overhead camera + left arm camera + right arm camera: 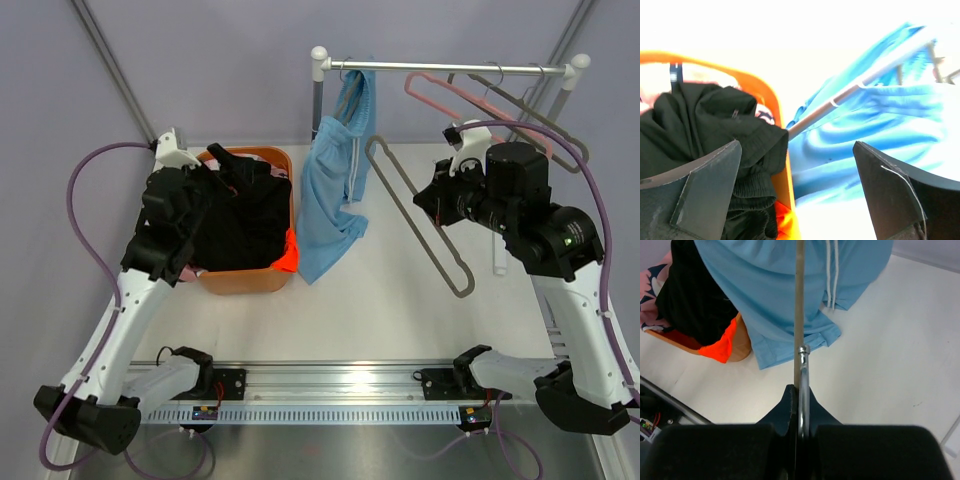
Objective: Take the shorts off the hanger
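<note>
Above the orange basket (245, 282), the left claw (797, 145) gapes wide; the outstretched right claw (800, 390) clamps the hanger (799, 300).

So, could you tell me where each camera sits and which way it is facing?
Top external: above and behind, looking down on the table; left arm and right arm show.
Left wrist: over the orange basket, facing the light blue shorts; open left gripper shows.
Right wrist: looks along the grey hanger toward the shorts; right gripper shut on it.
All three share shorts and basket.
</note>
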`<state>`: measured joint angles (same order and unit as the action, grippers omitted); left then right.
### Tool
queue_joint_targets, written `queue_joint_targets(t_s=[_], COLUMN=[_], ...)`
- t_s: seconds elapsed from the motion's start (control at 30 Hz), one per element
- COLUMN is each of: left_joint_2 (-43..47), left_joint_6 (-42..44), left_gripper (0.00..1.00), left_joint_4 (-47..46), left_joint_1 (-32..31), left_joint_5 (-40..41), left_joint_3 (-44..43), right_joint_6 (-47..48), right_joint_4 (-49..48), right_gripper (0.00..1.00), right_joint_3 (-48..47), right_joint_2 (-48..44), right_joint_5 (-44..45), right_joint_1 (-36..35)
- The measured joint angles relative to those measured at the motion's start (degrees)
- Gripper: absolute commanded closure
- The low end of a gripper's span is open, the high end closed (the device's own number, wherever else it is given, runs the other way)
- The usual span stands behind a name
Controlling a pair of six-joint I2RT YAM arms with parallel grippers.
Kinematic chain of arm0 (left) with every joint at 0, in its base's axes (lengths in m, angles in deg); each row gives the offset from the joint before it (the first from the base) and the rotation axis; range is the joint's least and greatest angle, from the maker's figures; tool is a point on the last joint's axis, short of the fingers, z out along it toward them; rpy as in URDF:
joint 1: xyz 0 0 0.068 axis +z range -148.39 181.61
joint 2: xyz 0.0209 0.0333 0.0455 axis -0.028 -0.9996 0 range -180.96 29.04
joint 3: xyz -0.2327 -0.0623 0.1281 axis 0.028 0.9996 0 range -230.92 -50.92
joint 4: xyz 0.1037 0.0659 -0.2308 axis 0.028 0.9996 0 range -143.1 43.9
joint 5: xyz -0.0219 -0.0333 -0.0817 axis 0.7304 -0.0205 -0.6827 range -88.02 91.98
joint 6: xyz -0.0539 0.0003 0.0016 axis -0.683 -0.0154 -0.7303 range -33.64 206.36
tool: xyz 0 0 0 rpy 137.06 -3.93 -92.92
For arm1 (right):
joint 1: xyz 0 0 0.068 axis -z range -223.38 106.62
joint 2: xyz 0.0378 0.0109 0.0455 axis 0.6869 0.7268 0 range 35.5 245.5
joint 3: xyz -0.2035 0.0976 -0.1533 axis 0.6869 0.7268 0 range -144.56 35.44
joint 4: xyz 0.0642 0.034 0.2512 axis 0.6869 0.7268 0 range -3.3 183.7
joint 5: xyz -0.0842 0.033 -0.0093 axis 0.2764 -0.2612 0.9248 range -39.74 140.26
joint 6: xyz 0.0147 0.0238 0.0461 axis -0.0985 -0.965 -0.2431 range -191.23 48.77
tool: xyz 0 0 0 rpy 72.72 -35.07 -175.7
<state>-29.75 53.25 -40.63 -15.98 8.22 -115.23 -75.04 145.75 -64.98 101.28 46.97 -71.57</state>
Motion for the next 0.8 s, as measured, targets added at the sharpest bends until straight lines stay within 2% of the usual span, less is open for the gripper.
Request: queue_joint_targets(t_s=[0.23, 0.37, 0.53, 0.8], left_joint_2=[5.2, 8.1, 11.7, 13.7], left_joint_6=[4.7, 7.1, 9.6, 14.2], left_gripper=[0.01, 0.01, 0.01, 0.01], left_joint_4=[5.1, 7.6, 9.7, 12.7], left_joint_1=[0.0, 0.0, 0.0, 0.0], left_joint_5=[-3.0, -5.1, -6.9, -7.3], left_joint_3=[-2.3, -2.9, -3.2, -3.5], right_joint_6=[1.1, 0.1, -1.7, -2.3], right_joint_4=[0.9, 3.0, 7.2, 11.9], right_gripper=[1.00, 1.00, 1.00, 1.00], right_joint_3=[0.3, -1.5, -12.7, -34.8], right_joint_2=[-1.1, -0.1, 9.2, 29.0], right_joint_5=[-3.5, 2.1, 11.8, 12.6], right_joint_1=[0.0, -0.1, 0.9, 8.4])
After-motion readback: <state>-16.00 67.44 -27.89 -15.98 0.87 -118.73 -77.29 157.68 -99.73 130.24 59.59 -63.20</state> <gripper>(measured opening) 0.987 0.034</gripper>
